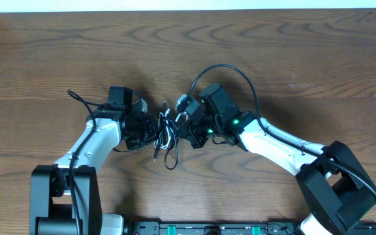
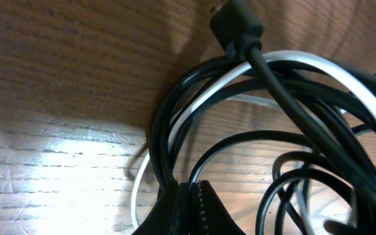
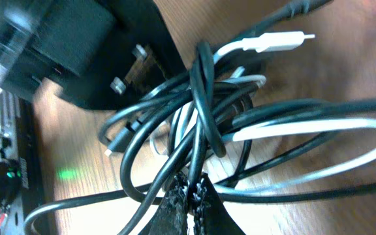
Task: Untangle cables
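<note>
Left wrist view: the left gripper (image 2: 189,203), black fingers pressed together, is pinching strands at the near edge of the tangled bundle of thin rubbery cables (image 2: 260,75), several black and one white. Loops are arching away from the pinch, and a black moulded plug (image 2: 235,26) is sitting above them. The bundle is held at least partly off the brown wood-grain table (image 2: 57,78).

Right wrist view: the right gripper (image 3: 191,199) is also clamping tight on the bundle. Several cords are crossing at its tips, so I cannot tell which strand it is actually holding. One black cord is wrapping around the others mid-bundle. A slim white plug (image 3: 276,40) is poking out on the far side.

Overhead: the cables are held mid-table between the two grippers, with one loop trailing towards the robot base.

Handling, as judged: the cords are looking light and limp, with grippy jackets. A pull is likely to drag the whole knot rather than slide one strand free, and the plugs are likely to snag in the loops. The best hold is probably on a cord just behind a plug end, feeding it back through. A hard tug risks tightening the wrap.
</note>
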`<state>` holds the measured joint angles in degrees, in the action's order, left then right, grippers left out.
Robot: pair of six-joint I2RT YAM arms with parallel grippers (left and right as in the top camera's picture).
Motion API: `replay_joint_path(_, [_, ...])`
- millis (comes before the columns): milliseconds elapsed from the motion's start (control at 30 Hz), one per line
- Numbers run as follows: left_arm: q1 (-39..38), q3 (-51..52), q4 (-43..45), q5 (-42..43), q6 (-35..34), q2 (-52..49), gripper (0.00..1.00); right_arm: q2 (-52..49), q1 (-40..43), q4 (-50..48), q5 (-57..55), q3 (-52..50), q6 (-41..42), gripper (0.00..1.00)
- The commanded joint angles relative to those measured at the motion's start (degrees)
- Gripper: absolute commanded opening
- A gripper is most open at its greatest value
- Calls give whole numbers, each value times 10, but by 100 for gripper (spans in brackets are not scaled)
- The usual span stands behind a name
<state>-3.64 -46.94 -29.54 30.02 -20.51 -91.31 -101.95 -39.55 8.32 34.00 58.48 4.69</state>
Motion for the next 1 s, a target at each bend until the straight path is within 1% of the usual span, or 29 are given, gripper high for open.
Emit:
replay_joint_path(0, [0, 3, -1, -1, 14, -4, 8, 15, 2, 33, -38, 2, -7, 1])
replay_joint_path(67, [0, 3, -1, -1, 14, -4, 8, 15, 2, 54, -49, 2, -20, 1])
replay_joint_path(267, [0, 3, -1, -1, 14, -4, 8, 15, 2, 95, -90, 2, -20, 1])
replay_joint_path(400, [0, 3, -1, -1, 14, -4, 8, 19, 2, 77, -83, 10, -19, 1])
replay_joint_path(567, [0, 3, -1, -1, 18, -4, 8, 42, 2, 94, -81, 45, -15, 1])
replay_joint_path(833, [0, 3, -1, -1, 18, -4, 8, 52, 1, 86, -97, 48, -24, 1])
replay_joint_path(967, [0, 3, -1, -1, 18, -4, 8, 52, -8, 75, -58, 48, -21, 1])
